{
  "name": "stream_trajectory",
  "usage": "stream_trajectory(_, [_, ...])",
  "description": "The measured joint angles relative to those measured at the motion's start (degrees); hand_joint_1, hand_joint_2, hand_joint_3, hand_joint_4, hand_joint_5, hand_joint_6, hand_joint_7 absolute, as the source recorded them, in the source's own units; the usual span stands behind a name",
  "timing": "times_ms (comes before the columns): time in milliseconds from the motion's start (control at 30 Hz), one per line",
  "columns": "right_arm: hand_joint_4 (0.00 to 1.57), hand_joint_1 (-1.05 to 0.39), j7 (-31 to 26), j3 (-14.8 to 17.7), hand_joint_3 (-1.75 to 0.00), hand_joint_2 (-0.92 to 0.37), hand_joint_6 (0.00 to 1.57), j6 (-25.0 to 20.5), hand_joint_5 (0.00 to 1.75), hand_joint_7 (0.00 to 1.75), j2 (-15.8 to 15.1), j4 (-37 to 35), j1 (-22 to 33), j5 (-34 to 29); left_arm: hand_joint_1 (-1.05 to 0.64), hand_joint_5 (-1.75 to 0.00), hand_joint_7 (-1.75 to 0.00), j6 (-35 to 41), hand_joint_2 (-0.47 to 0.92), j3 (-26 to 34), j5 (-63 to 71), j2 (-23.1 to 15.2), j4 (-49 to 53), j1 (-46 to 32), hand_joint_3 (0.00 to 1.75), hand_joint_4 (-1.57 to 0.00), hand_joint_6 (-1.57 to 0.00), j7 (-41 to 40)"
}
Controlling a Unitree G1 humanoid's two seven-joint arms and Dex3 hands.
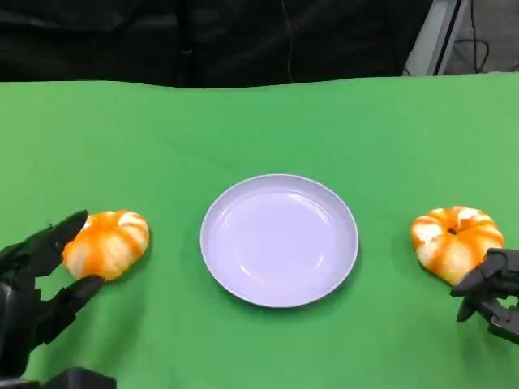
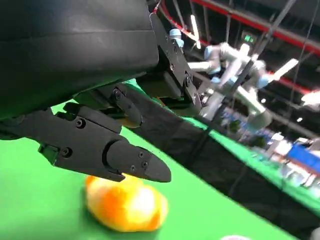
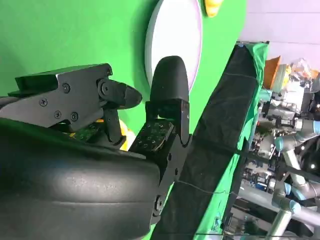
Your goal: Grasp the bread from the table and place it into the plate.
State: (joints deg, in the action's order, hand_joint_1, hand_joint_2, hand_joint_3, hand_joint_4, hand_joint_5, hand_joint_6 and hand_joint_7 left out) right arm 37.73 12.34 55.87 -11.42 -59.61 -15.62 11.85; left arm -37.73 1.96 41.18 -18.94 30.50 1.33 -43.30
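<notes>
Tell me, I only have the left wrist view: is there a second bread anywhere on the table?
Observer: Yes. Head view shows another bread at the table's right side, by the right hand.
Operator: Is that hand holding it?
Observer: No. Its fingers sit at the bread's near edge, apart, nothing lifted.
Operator: Anything in the plate?
Observer: The plate sits centred between both breads, nothing in it. Your left hand brackets the left bread without closing.
</notes>
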Motion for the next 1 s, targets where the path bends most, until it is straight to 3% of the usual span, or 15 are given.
stream_trajectory(333, [0.88, 0.07, 0.6, 0.0, -0.52, -0.89, 0.97, 0.1, 1.35, 0.89, 0.0, -0.3, -0.1, 0.1, -0.60, 0.00, 0.00, 9.3, 0.86, -4.9, 3.2, -2.6, -3.3, -0.1, 0.00, -0.53, -0.48, 2.3])
stream_trajectory(1000, [0.87, 0.08, 0.9, 0.1, -0.54, -0.88, 0.96, 0.0, 1.36, 0.91, 0.0, -0.2, 0.0, 0.8, -0.65, 0.00, 0.00, 13.9, 0.81, -9.1, 2.4, -6.2, -0.5, 4.5, 0.01, -0.38, -0.40, 6.9])
